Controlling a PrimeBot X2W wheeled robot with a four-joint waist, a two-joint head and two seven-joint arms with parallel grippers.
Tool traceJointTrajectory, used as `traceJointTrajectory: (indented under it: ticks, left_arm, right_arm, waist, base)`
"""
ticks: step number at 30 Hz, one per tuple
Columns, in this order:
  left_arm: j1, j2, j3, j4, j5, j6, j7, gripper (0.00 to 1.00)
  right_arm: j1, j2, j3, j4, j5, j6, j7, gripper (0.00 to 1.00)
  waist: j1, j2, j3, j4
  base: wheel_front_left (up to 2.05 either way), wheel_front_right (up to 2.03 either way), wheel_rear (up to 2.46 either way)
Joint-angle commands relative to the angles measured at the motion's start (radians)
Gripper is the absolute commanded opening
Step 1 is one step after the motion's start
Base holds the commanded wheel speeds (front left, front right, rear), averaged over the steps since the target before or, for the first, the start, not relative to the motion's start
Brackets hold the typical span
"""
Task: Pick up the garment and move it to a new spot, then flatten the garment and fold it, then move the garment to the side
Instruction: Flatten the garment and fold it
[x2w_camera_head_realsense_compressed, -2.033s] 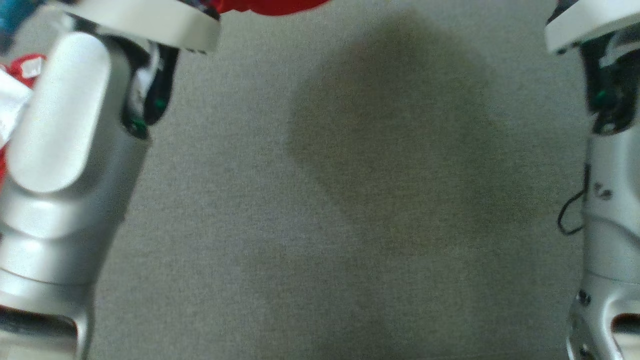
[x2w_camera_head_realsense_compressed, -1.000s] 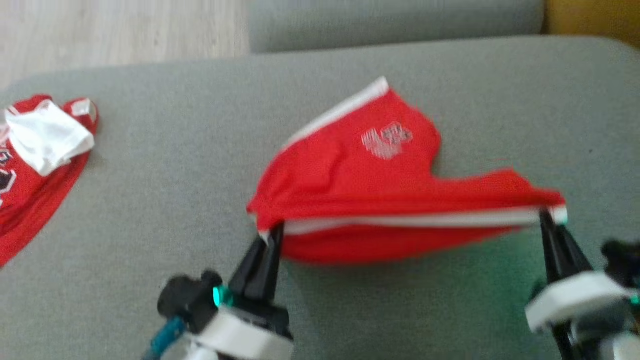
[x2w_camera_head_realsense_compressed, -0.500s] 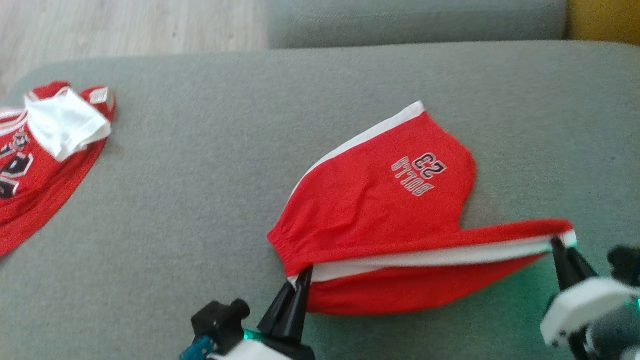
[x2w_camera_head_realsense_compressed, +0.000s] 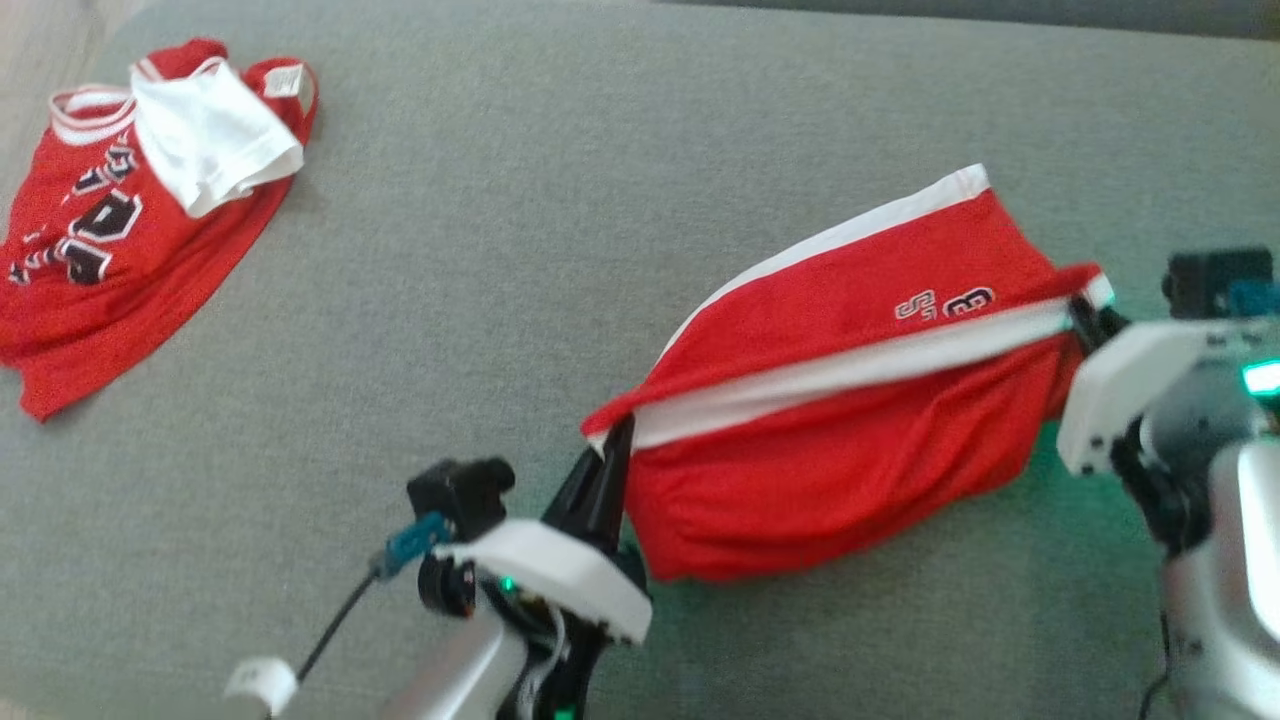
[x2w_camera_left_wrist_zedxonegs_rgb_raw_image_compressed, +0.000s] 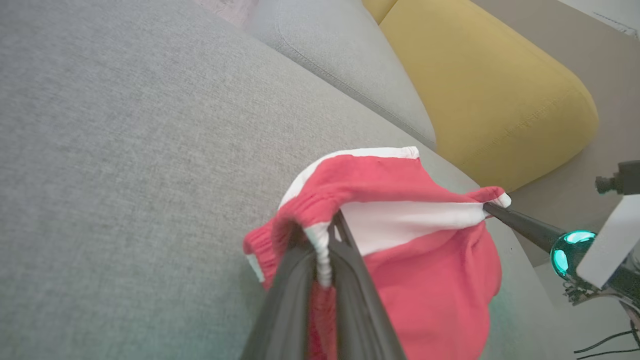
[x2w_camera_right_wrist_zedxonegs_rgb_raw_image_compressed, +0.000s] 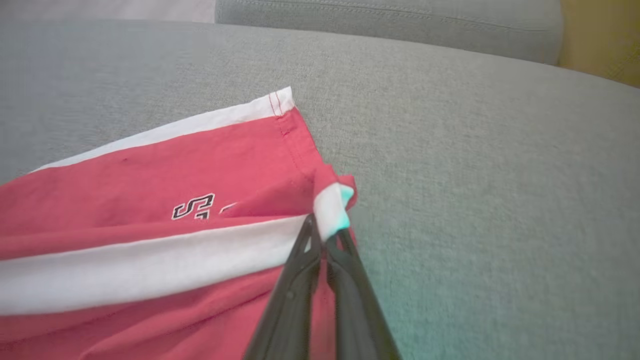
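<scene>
Gripping: the left gripper (x2w_camera_left_wrist_zedxonegs_rgb_raw_image_compressed: 330, 237) is clamped on the waistband end of the red shorts (x2w_camera_head_realsense_compressed: 830, 470). The right gripper (x2w_camera_right_wrist_zedxonegs_rgb_raw_image_compressed: 325, 235) is pinched tight on the hem end of the same leg.
Shorts' place: right of centre on the grey sofa seat (x2w_camera_head_realsense_compressed: 520, 250). The lower leg lies flat, and the upper leg hangs lifted between the two grips.
White side stripe (x2w_camera_head_realsense_compressed: 850, 375): stretched nearly straight from one gripper to the other.
Why held so: pinching both ends of one side seam keeps that edge taut. The raised leg can probably then be laid over the other without bunching.
Step in hand: likely the fold, one leg being brought over its twin.
Print (x2w_camera_head_realsense_compressed: 945, 302): only an "S" and a "3" show above the stripe.
Change from half a second ago: the held edge then hung on the near side and the whole "BULLS 23" print was readable. Now it has been carried across most of the lettering. The right gripper's tip, then well apart from the far hem corner, now sits near it.
Camera: the head view has shifted too, so the scene's slide across the picture is no move of the things.
Red jersey (x2w_camera_head_realsense_compressed: 110, 250): at the seat's far left with a white garment (x2w_camera_head_realsense_compressed: 210, 140) on top, well apart from the work.
</scene>
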Motion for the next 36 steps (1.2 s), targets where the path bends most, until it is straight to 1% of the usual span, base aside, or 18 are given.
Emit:
traceJointTrajectory:
  ticks: [1,4,5,6,8,9,11,12,13,16,19,21,27,28,33,36]
  left_arm:
    - [-0.049,-0.007,0.037,-0.017,-0.003,-0.005,-0.004,0.00]
    - [-0.105,-0.017,0.036,0.040,-0.023,-0.014,-0.007,0.00]
    - [-0.121,-0.020,0.035,0.056,-0.029,-0.015,-0.010,0.00]
    - [-0.135,-0.022,0.033,0.071,-0.035,-0.016,-0.015,0.00]
    - [-0.157,-0.025,0.035,0.097,-0.049,-0.012,-0.029,0.00]
    - [-0.166,-0.026,0.034,0.107,-0.057,-0.010,-0.037,0.00]
    - [-0.180,-0.028,0.029,0.123,-0.071,-0.006,-0.053,0.47]
    - [-0.184,-0.028,0.024,0.129,-0.076,-0.004,-0.060,1.00]
    - [-0.187,-0.029,0.016,0.138,-0.088,0.001,-0.074,1.00]
    - [-0.184,-0.029,0.003,0.143,-0.097,0.011,-0.098,1.00]
    - [-0.174,-0.028,-0.003,0.141,-0.087,0.025,-0.125,1.00]
    - [-0.167,-0.017,-0.008,0.138,-0.067,0.034,-0.143,1.00]
    - [-0.138,0.043,-0.017,0.110,-0.018,0.048,-0.171,1.00]
    - [-0.138,0.043,-0.017,0.110,-0.018,0.048,-0.171,1.00]
    - [-0.107,0.111,-0.015,0.087,0.022,0.077,-0.181,1.00]
    - [-0.083,0.152,-0.009,0.059,0.042,0.098,-0.187,1.00]
  right_arm:
    - [-0.050,-0.018,0.028,-0.021,0.003,0.007,0.006,0.00]
    - [-0.132,-0.032,0.051,0.061,0.005,0.007,0.022,0.00]
    - [-0.157,-0.037,0.057,0.084,0.002,0.007,0.021,0.04]
    - [-0.181,-0.039,0.062,0.106,0.000,0.007,0.015,0.31]
    - [-0.227,-0.039,0.066,0.143,-0.002,0.007,-0.018,1.00]
    - [-0.246,-0.036,0.066,0.159,-0.005,0.007,-0.041,1.00]
    - [-0.276,-0.030,0.074,0.188,-0.005,0.007,-0.092,1.00]
    - [-0.287,-0.026,0.076,0.201,-0.003,0.007,-0.116,1.00]
    - [-0.299,-0.019,0.082,0.227,0.004,0.007,-0.152,1.00]
    - [-0.304,-0.016,0.087,0.249,0.016,0.007,-0.203,1.00]
    - [-0.296,-0.018,0.086,0.251,0.029,0.007,-0.246,1.00]
    - [-0.284,-0.020,0.082,0.245,0.037,0.007,-0.270,1.00]
    - [-0.220,-0.023,0.057,0.211,0.056,0.007,-0.314,1.00]
    - [-0.220,-0.023,0.057,0.211,0.056,0.007,-0.314,1.00]
    - [-0.158,-0.019,0.036,0.188,0.064,0.007,-0.324,1.00]
    - [-0.123,-0.020,0.025,0.185,0.069,0.007,-0.309,1.00]
  waist:
    - [-0.0002,0.0000,0.019,0.016]
    - [-0.0002,0.0000,0.037,0.026]
    - [-0.0002,0.0000,0.043,0.028]
    - [-0.0002,0.0000,0.048,0.029]
    - [-0.0002,0.0000,0.057,0.031]
    - [-0.0002,0.0000,0.059,0.031]
    - [-0.0002,0.0000,0.064,0.030]
    - [-0.0002,0.0000,0.065,0.029]
    - [-0.0002,0.0000,0.066,0.026]
    - [-0.0002,0.0000,0.064,0.020]
    - [-0.0002,0.0000,0.057,0.012]
    - [-0.0002,0.0000,0.050,0.006]
    - [-0.0002,0.0000,0.010,0.000]
    - [-0.0002,0.0000,0.010,0.000]
    - [-0.0002,0.0000,-0.035,0.009]
    - [-0.0002,0.0000,-0.060,0.020]
  base:
    - [0.00,0.00,0.00]
    - [0.00,0.00,0.00]
    - [0.00,0.00,0.00]
    - [0.00,0.00,0.00]
    - [0.00,0.00,0.00]
    - [0.00,0.00,0.00]
    - [0.00,0.00,0.00]
    - [0.00,0.00,0.00]
    - [0.00,0.00,0.00]
    - [0.00,0.00,0.00]
    - [0.00,0.00,0.00]
    - [0.00,0.00,0.00]
    - [0.00,0.00,0.00]
    - [0.00,0.00,0.00]
    - [0.00,0.00,0.00]
    - [0.00,0.00,0.00]
